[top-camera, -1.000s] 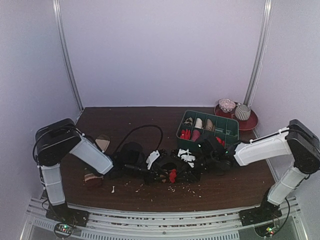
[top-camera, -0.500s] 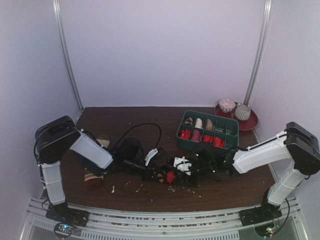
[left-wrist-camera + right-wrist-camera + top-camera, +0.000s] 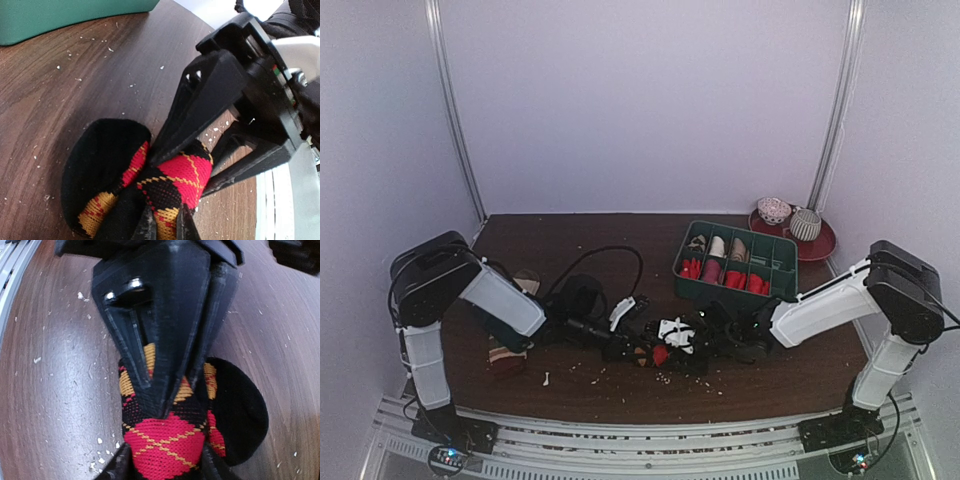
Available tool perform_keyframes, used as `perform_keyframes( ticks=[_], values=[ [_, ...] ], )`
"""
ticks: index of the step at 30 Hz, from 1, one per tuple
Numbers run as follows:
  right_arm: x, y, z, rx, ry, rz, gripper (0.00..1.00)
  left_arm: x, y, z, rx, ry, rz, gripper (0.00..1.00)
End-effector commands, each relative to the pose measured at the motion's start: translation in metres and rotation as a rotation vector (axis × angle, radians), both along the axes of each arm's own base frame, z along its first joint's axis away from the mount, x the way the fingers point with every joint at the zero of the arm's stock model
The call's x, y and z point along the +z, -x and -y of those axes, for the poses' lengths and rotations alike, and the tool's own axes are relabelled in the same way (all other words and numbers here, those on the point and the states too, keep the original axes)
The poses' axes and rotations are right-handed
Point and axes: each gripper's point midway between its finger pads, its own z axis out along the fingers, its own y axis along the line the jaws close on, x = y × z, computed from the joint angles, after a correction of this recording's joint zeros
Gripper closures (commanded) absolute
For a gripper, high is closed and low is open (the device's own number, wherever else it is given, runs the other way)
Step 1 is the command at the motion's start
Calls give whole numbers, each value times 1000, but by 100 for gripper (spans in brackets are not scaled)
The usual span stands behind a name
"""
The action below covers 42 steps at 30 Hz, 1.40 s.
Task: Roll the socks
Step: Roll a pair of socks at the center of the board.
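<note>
The black argyle sock (image 3: 172,175) with red and yellow diamonds lies bunched mid-table, near the front edge (image 3: 663,353). My left gripper (image 3: 165,225) is shut, pinching a fold of it between its fingertips. From the other side my right gripper (image 3: 162,467) straddles the same bundle (image 3: 170,440), a finger pressed against each flank of the red diamond. In the right wrist view the left gripper (image 3: 165,407) points down onto the sock from above. The top view shows the left gripper (image 3: 638,350) and the right gripper (image 3: 685,345) meeting at the sock.
A green divided box (image 3: 735,262) with rolled socks stands behind the right gripper. A red plate (image 3: 820,245) with a patterned bowl and a striped cup is at the back right. Loose fabric pieces (image 3: 506,355) lie by the left arm. A black cable (image 3: 610,255) loops behind. Crumbs dot the wood.
The right arm has slid left to the sock and its jaws have narrowed onto the bundle. The left gripper has stayed shut on the sock, almost still.
</note>
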Motion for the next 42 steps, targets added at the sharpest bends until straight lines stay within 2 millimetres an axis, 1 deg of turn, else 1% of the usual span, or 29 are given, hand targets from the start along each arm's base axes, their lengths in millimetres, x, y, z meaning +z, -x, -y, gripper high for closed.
perform_keyframes(
  ticks=[1,3,5,7,8,11,14,16,18,20,22,27,31,34,35,38,41,42],
  values=[
    [-7,-10,-11,-34,3,-12,65,-115,74,-96,42,-514,-383,100],
    [-16,-10,-11,-45,7,-78,69,-114,70,-93,46,-508,-367,100],
    [-24,-5,-10,-50,-10,-175,74,-108,61,-89,64,-487,-316,100],
    [-35,1,-5,-59,-15,-287,76,-97,47,-84,91,-452,-237,89],
    [-40,5,-3,-66,-14,-338,77,-86,39,-79,101,-420,-187,87],
    [-55,17,4,-85,-2,-496,79,-52,18,-63,120,-311,-47,74],
    [-70,30,10,-80,48,-621,79,-13,-2,-49,139,-193,110,68],
    [-76,36,14,-77,85,-685,79,11,-12,-45,157,-124,211,64],
    [-77,43,16,-72,106,-736,79,30,-15,-42,150,-51,298,60],
    [-77,48,19,-74,132,-788,79,39,-11,-42,128,9,355,58],
    [-78,51,20,-76,157,-824,79,43,-6,-41,100,55,388,57],
    [-83,52,23,-86,210,-855,79,37,5,-37,57,131,378,54],
    [-85,55,24,-74,235,-876,79,34,8,-34,47,166,358,52],
    [-86,55,25,-72,244,-876,79,27,7,-32,45,148,342,52],
    [-85,54,25,-69,243,-874,79,24,8,-31,36,142,331,58],
    [-83,52,23,-65,236,-865,79,13,12,-30,12,115,277,84],
    [-79,46,16,-60,213,-847,78,-2,17,-33,7,66,217,98],
    [-78,45,14,-58,203,-843,78,-7,19,-35,8,49,198,100]
  ],
)
